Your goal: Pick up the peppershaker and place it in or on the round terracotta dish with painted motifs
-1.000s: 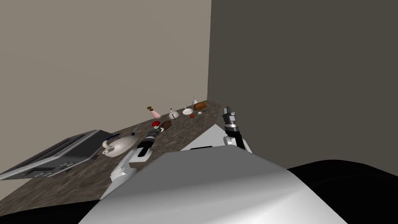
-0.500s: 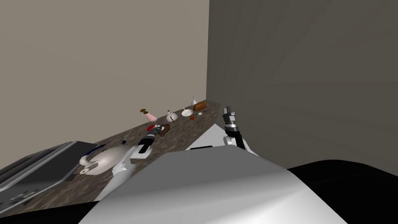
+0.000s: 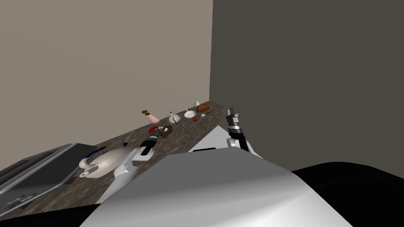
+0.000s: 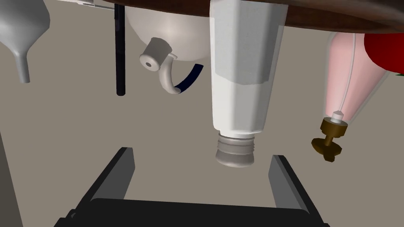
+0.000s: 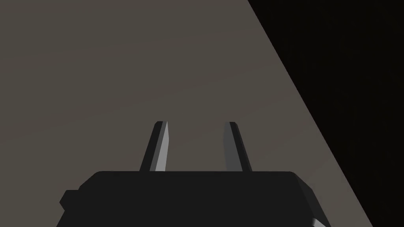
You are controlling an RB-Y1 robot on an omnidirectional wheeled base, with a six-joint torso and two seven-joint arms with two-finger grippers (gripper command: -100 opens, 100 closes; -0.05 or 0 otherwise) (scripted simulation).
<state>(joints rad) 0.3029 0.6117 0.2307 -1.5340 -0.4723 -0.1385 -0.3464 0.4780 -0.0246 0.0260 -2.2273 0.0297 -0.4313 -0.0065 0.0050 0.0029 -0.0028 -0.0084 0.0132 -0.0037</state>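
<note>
Left gripper (image 4: 202, 154) is spread wide, fingers (image 4: 122, 173) well apart and clamped on nothing, and right there between the tips sits the grey cap of the peppershaker (image 4: 242, 79). No contact, though: we see clear space between the cap and each finger. The shaker's white body runs straight away from our hand and its far end meets the dark brown dish (image 4: 339, 21), so it looks to be standing on that dish. From the head camera our left gripper (image 3: 159, 129) hangs just beside the dish (image 3: 169, 131) over the speckled countertop (image 3: 179, 140).

Beyond the shaker, farther from the hand, we've got a pale teapot (image 4: 169, 35) with a dark blue handle, a thin black rod (image 4: 119, 51) and a grey funnel (image 4: 21, 27). Off to the other side of the shaker stands a pink bottle (image 4: 347, 79) with a brass stopper, a red thing (image 4: 384, 51) in front of it.

Right gripper (image 5: 195, 126) is up beside the wall, a narrow gap between its fingers, nothing held.
</note>
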